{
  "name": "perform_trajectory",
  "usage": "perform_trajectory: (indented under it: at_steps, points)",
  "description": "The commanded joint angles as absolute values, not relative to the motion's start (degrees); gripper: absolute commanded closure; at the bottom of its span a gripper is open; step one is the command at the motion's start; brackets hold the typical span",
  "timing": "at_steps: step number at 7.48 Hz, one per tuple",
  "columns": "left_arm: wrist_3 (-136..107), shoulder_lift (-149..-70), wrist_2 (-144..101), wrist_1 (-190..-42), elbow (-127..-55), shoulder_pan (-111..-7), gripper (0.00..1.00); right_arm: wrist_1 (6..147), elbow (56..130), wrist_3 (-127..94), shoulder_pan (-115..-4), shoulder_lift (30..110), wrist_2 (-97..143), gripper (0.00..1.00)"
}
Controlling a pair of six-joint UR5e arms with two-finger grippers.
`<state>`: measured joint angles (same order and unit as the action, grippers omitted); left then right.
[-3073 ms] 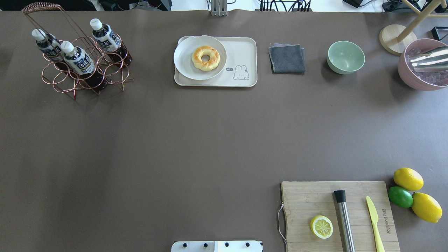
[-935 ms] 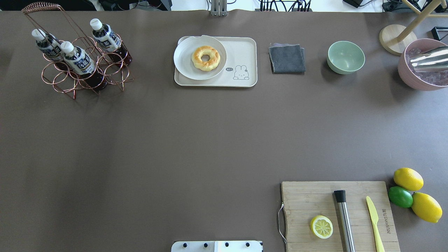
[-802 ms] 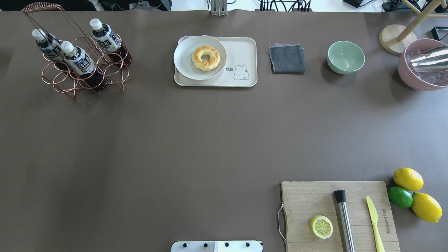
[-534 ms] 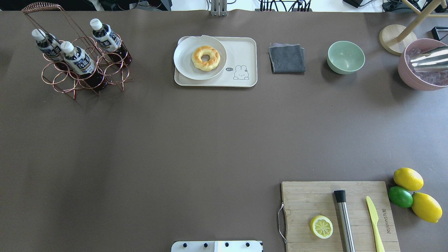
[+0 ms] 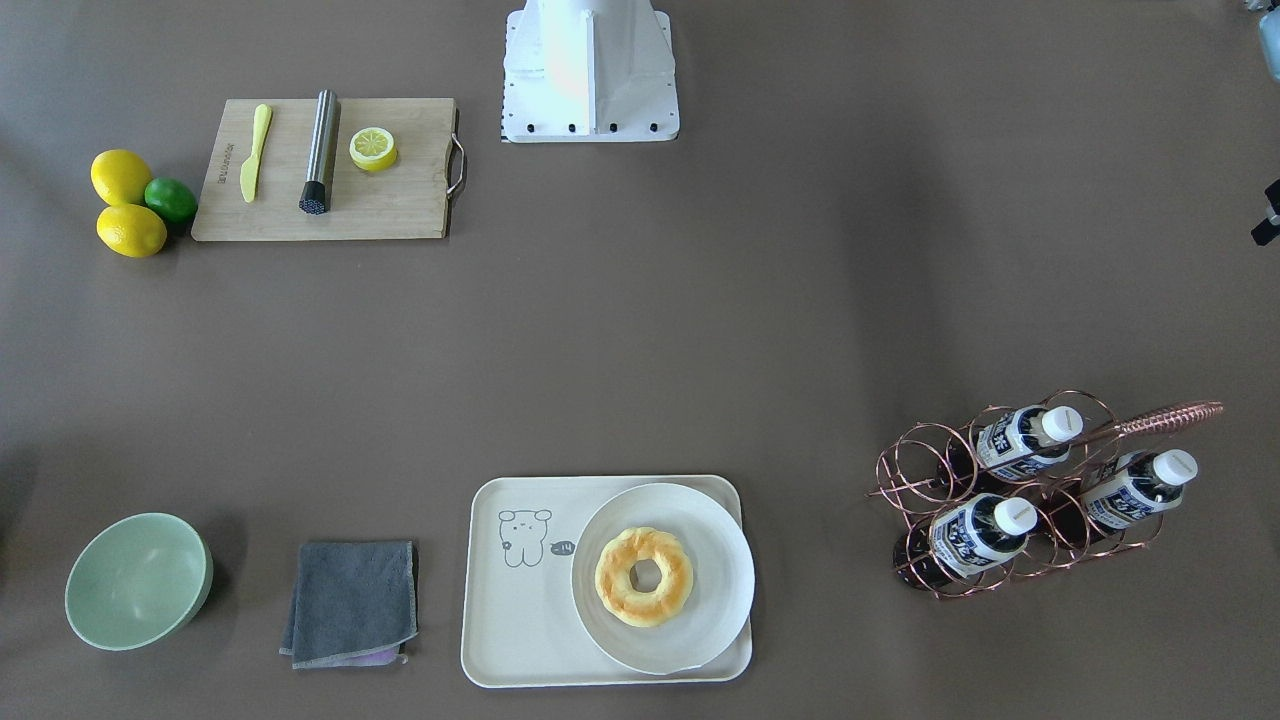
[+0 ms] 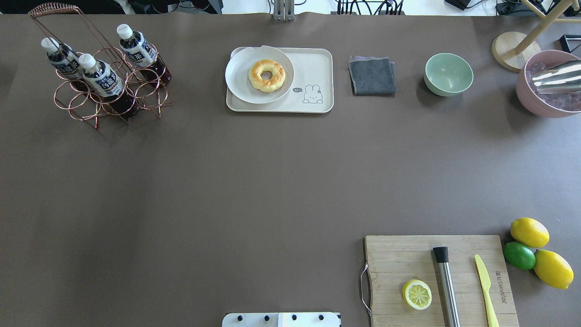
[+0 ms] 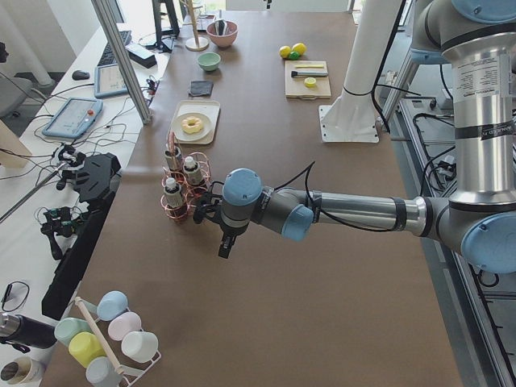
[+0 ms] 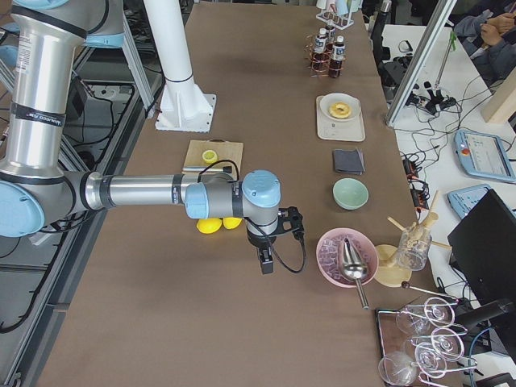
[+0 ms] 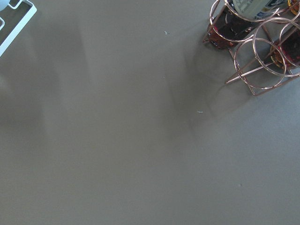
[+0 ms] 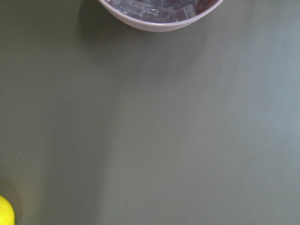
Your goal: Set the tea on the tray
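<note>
On brown surface (image 6: 272, 181), toward robot's left: tea (image 6: 102, 77), standing in copper wire rack (image 6: 145, 97) beside two matching bottles (image 6: 136, 47). Well apart from it, tray (image 6: 317, 63), bearing white plate (image 6: 240, 81) with doughnut (image 6: 267, 76). Further along, grey cloth (image 6: 372, 76) and green bowl (image 6: 448, 74). Left gripper (image 7: 224, 251) near rack, right gripper (image 8: 266, 270) near pink ice bowl (image 8: 347, 256); jaws of both too small to judge, so cannot tell whether clenched or released.

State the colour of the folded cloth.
Dark grey cloth, with a lilac edge showing underneath; clearest in the front-facing view.
</note>
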<state>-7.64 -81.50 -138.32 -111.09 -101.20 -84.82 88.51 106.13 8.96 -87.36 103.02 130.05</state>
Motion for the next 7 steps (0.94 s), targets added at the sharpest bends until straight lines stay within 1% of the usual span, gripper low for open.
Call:
perform_trajectory:
  at_steps: [1,7]
  points:
    - [-7.56,-81.39,-138.43,-111.09,-101.25,-84.9,0.03,88.51,106.17,8.7,-87.36,102.92,130.17,0.0]
    - [-6.6,-80.86,-137.64,-111.18,-101.16,-85.17,0.03,88.51,106.52,8.53,-87.36,102.92,130.34,0.0]
